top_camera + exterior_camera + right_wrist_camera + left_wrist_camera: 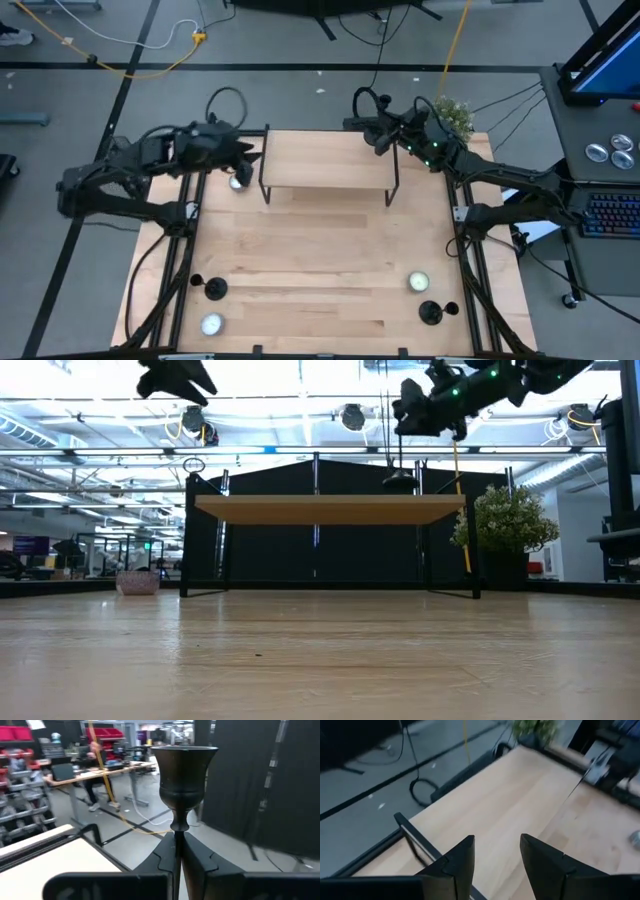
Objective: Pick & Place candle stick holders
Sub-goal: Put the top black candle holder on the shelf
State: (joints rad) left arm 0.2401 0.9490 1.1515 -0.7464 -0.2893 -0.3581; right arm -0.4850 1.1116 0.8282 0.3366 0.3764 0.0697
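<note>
Jaws of the right gripper are clamped on the thin stem of a black candle stick holder, cup end up, carried in the air over the far right corner of the small shelf, approx. above its right legs. In the low view the holder's round base hangs just above the shelf top, not clearly touching; can't tell if it's set down. Jaws of the left gripper stand apart w/ nothing between them, hovering over the shelf's far left corner. Moving outward: the shelf is a light wood board on a thin black frame at the far edge of the wooden table. Two more black holders stand near the table's front edge, one front left and one front right, both well apart from either arm. Small round tea lights sit beside them, plus one near the left gripper. A potted plant is behind the right arm. Progress, as a judgement: one holder about to be placed on the shelf, two left to fetch, so approx. a third in at best.
</note>
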